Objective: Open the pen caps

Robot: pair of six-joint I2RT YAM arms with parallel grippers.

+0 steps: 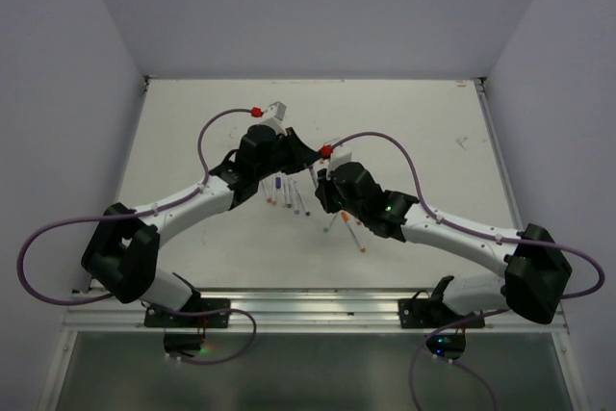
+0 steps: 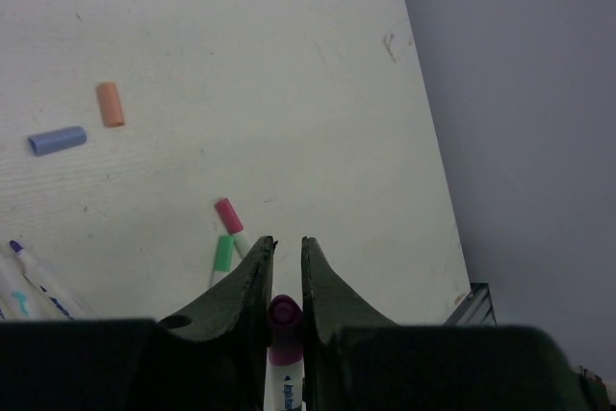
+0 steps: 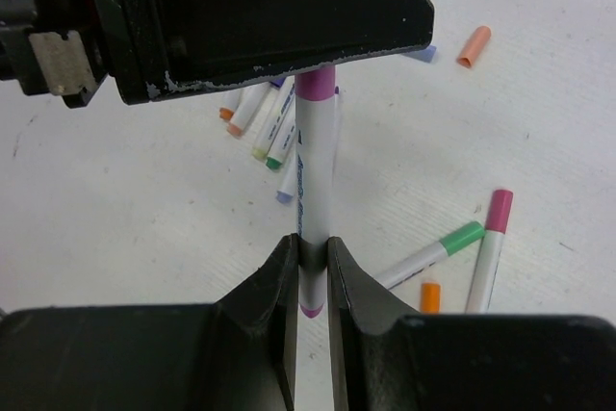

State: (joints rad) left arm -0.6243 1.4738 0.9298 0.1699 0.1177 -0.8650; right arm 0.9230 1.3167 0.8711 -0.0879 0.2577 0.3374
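Left gripper [image 2: 286,245]: jaws closed on the magenta cap [image 2: 285,318] of a pen, the cap pinched deep between the two fingers.
Right gripper [image 3: 310,240]: jaws clamped on the white barrel of the same pen [image 3: 310,170], near its other end; a magenta tip shows just below the fingers.
Held pen: stretched straight between the two grippers, above the table [image 2: 289,64]; cap and barrel meet with no visible gap.
Loose caps: an orange cap [image 2: 111,104] and a blue cap [image 2: 57,141] lie well ahead and to the left of the left jaws, near each other but apart.
Capped pens: a pink-capped pen [image 3: 493,238] and a green-capped pen [image 3: 433,252] lie to the right of the right jaws, their capped ends close together.
Other pens: a bundle of pens [image 3: 265,117] lies beyond the right jaws, left of the held barrel, partly hidden under the left gripper.
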